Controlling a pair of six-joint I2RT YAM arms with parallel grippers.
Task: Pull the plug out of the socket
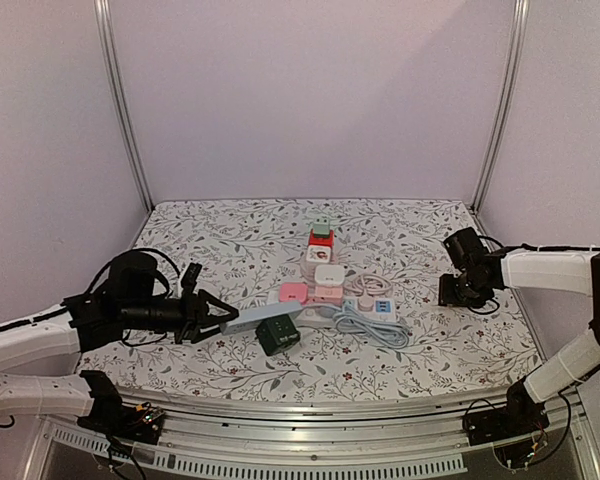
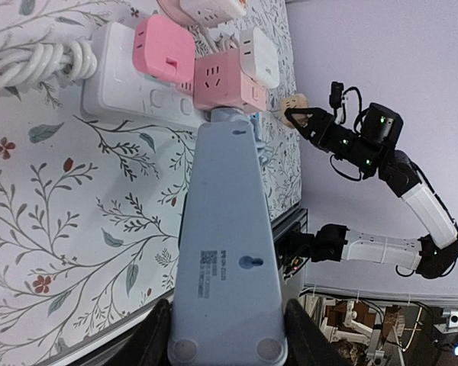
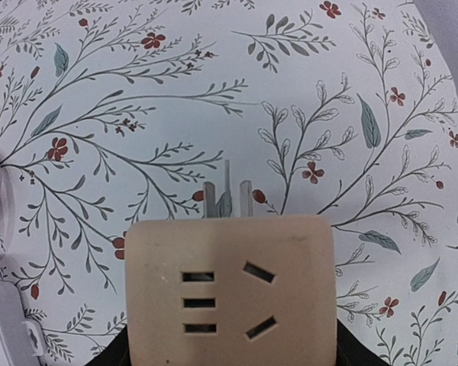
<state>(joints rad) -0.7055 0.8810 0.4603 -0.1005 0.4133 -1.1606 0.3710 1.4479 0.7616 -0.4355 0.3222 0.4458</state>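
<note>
My left gripper is shut on the near end of a light blue socket strip, which reaches from the gripper toward the cluster of adapters. My right gripper is shut on a beige plug, held above the floral cloth at the table's right side. The plug's metal prongs are bare and point away from the gripper, well clear of the socket strip. The left wrist view shows that plug far off in the right gripper.
A black cube adapter is plugged into the blue strip. Past it sit a pink cube, a white cube, a red and green stack and a white power strip with coiled cable. Frame posts stand at the back corners.
</note>
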